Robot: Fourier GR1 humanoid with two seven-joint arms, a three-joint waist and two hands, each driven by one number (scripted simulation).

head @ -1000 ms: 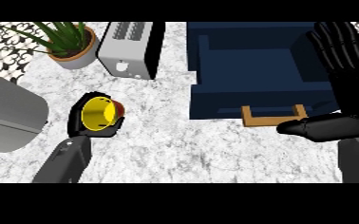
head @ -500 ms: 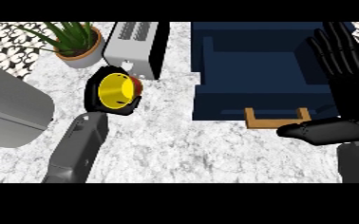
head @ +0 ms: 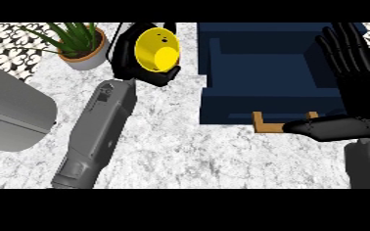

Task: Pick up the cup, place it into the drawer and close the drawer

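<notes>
Near: my right hand (head: pixel 345 73) over drawer's right side, fingers straight and spread, holding nothing. Drawer (head: pixel 271 107) open, wooden handle (head: pixel 283 123) toward me, nothing inside. Farther, left: left hand (head: pixel 148 68) curled round yellow cup (head: pixel 159 54), lifted off marble counter (head: pixel 188 151) just left of drawer. Potted plant (head: pixel 78 46) beyond. I judge pickup done; placing and closing remain. Cup tipped, mouth facing camera, long axis near line of sight.

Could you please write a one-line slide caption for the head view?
Left robot hand holds the yellow cup above the counter, left of the open blue drawer; right robot hand rests open.
</notes>
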